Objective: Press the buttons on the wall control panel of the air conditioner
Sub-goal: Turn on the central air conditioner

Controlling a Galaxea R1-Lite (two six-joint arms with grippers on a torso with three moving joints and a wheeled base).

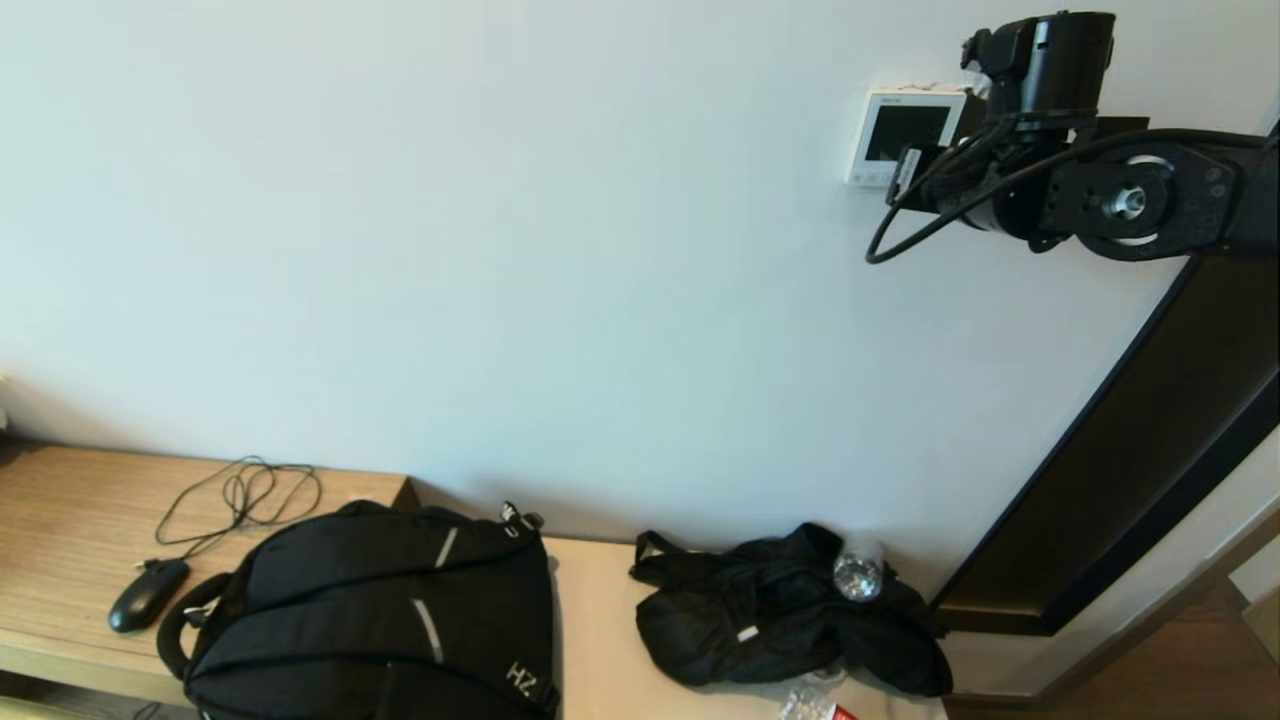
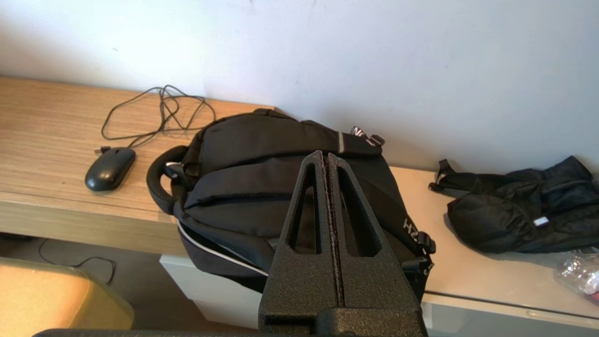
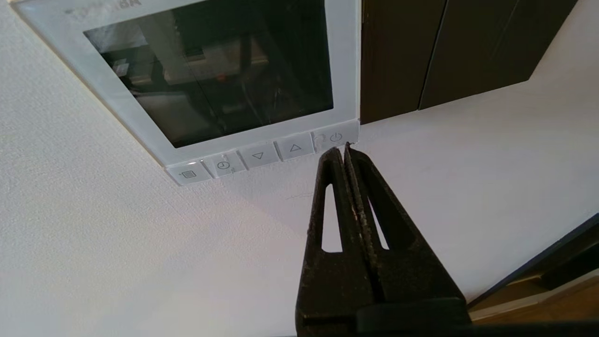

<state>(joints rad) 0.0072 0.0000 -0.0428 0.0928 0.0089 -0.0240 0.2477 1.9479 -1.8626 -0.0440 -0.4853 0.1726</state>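
The white wall control panel with a dark screen hangs high on the wall at the right. It fills the upper left part of the right wrist view, with a row of several buttons along its lower edge. My right gripper is shut and empty, its tips right at the lower edge of the power button. I cannot tell whether they touch it. In the head view the right arm covers the panel's right side and the fingers are hidden. My left gripper is shut and empty, held above the black backpack.
On the wooden desk lie a black mouse with its cable and part of the backpack; a black bag and a plastic bottle lie on the white surface to its right. A dark door frame runs beside the panel.
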